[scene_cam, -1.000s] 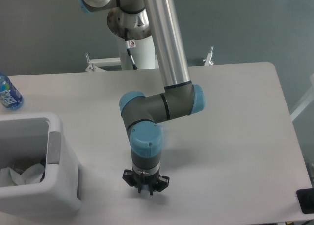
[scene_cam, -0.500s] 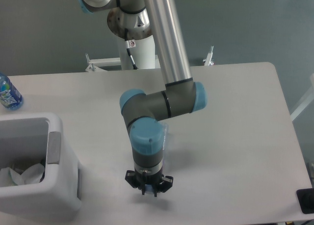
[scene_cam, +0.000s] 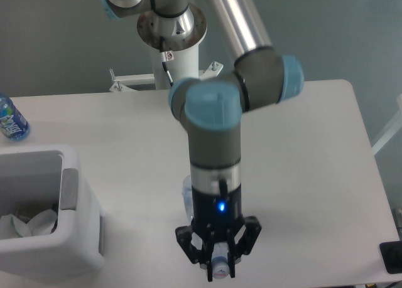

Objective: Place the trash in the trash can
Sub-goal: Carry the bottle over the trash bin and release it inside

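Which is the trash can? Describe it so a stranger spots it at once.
Start at the white table; at its front left corner stands the trash can, a boxy white bin with rounded corners. Unlike the blue-labelled water bottle behind it, it is large, open-topped, has a grey patch on its rim and holds crumpled white paper.

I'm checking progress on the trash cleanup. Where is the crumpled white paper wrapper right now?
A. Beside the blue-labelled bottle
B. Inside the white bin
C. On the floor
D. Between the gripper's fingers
B: the crumpled paper wrapper lies inside the trash can, while the gripper holds a crushed bottle instead.
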Controlling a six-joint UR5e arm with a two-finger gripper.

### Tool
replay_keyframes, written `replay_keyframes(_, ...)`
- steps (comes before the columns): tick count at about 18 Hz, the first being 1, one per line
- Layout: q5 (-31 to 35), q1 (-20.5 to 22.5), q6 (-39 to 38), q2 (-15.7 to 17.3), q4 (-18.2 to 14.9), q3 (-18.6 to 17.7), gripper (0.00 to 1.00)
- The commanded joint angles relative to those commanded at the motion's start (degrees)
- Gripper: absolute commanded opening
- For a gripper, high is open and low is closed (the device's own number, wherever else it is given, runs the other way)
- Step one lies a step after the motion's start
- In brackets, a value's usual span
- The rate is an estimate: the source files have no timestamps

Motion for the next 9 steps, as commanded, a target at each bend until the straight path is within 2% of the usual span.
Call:
replay_keyframes(5,0.0,-2.9,-4.8,4.4,0.1,0.4,0.16)
replay_keyframes(9,0.0,-7.2,-5.0,6.4,0.2,0.5,0.16)
